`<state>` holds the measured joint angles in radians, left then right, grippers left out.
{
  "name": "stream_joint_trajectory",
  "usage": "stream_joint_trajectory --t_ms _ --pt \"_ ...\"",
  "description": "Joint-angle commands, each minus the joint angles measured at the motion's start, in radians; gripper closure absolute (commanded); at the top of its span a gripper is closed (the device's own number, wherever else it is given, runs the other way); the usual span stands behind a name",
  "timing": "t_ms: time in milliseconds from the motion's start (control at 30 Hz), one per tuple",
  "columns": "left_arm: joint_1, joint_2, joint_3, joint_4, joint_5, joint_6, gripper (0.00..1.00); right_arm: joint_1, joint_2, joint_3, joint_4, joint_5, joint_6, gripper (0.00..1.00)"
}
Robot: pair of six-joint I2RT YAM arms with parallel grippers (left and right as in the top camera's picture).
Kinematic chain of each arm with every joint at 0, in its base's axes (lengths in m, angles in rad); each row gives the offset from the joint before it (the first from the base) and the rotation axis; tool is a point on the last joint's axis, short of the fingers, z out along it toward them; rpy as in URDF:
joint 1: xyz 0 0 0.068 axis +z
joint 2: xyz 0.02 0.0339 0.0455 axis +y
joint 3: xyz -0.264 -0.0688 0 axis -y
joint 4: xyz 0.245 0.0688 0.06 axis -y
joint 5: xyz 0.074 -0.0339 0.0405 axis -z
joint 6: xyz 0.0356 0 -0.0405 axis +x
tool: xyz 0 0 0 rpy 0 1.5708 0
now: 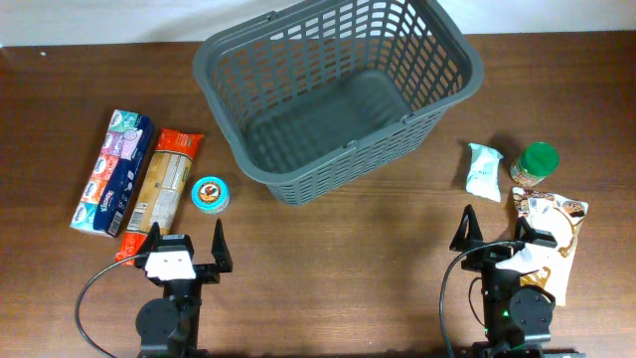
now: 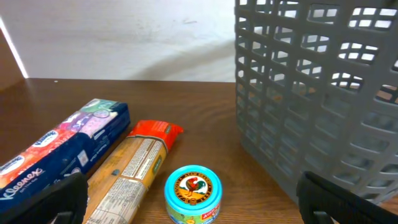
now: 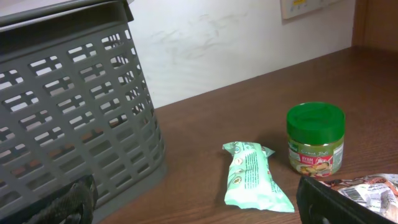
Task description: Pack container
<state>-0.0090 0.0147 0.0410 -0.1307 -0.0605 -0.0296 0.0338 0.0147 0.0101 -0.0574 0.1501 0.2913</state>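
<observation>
The dark grey basket (image 1: 338, 94) stands empty at the table's back centre; it also shows in the left wrist view (image 2: 317, 99) and the right wrist view (image 3: 68, 112). My left gripper (image 1: 184, 244) is open and empty near the front edge, a little in front of a small blue tin (image 1: 211, 194) (image 2: 193, 193). My right gripper (image 1: 494, 234) is open and empty at the front right, in front of a mint-green packet (image 1: 484, 170) (image 3: 254, 175) and a green-lidded jar (image 1: 535, 164) (image 3: 314, 138).
On the left lie a blue tissue pack (image 1: 112, 171) (image 2: 62, 152) and a long pasta packet with red ends (image 1: 161, 187) (image 2: 134, 171). A white and brown pouch (image 1: 550, 231) (image 3: 367, 190) lies beside my right gripper. A white wall runs behind the table.
</observation>
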Motion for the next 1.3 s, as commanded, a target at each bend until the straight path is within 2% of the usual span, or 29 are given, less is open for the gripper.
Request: stream_joint_trajectory --t_ms 0,167,233,300,367,500,567,667,733,767,1000,1033,1067,1100,1133,1267 --pt "0.003 -0.008 -0.008 0.016 -0.101 0.025 0.01 0.005 -0.010 -0.005 -0.007 0.019 0.002 0.01" --pt "0.003 -0.007 -0.005 0.000 0.106 0.014 0.01 0.005 -0.010 -0.005 -0.008 0.019 0.002 0.01" --pt "0.003 0.003 0.042 -0.004 0.089 0.014 0.01 0.005 -0.010 -0.005 -0.008 0.019 0.002 0.01" --pt "0.004 0.082 0.230 -0.102 -0.095 0.024 0.01 0.005 -0.010 -0.005 -0.007 0.019 0.002 0.01" --pt "0.004 0.201 0.399 -0.212 -0.156 0.095 0.01 0.005 -0.010 -0.005 -0.007 0.019 0.002 0.01" --pt "0.006 0.575 0.795 -0.499 -0.175 0.132 0.01 0.005 -0.010 -0.005 -0.008 0.019 0.002 0.01" --pt "0.014 0.682 0.888 -0.570 -0.167 0.131 0.01 0.005 -0.010 -0.005 -0.007 0.019 0.002 0.01" --pt "0.026 0.840 0.984 -0.576 -0.059 0.155 0.01 0.005 -0.010 -0.005 -0.008 0.019 0.002 0.01" --pt "0.026 0.911 1.002 -0.514 0.137 0.260 0.01 0.005 -0.010 -0.005 -0.008 0.019 0.002 0.01" --pt "0.026 0.930 1.002 -0.490 0.209 0.277 0.01 0.005 -0.010 -0.005 -0.007 0.019 0.002 0.00" --pt "0.025 0.956 1.021 -0.399 0.439 0.315 0.01 0.005 -0.010 -0.005 -0.007 0.019 0.002 0.01" --pt "0.025 0.955 1.043 -0.392 0.459 0.315 0.10 0.005 -0.010 -0.005 -0.008 0.019 0.003 0.01" --pt "0.025 0.954 1.066 -0.388 0.463 0.315 0.30 0.005 -0.010 -0.005 -0.008 0.019 0.002 0.01" --pt "0.024 0.954 1.102 -0.384 0.464 0.315 0.76 0.005 -0.010 -0.005 -0.007 0.019 0.002 0.01" --pt "0.024 0.955 1.133 -0.377 0.465 0.314 0.98 0.005 -0.010 -0.005 -0.008 0.019 0.002 0.01" --pt "-0.046 0.986 1.212 -0.365 0.468 0.292 0.98 0.005 -0.010 -0.005 -0.007 0.019 0.002 0.01"
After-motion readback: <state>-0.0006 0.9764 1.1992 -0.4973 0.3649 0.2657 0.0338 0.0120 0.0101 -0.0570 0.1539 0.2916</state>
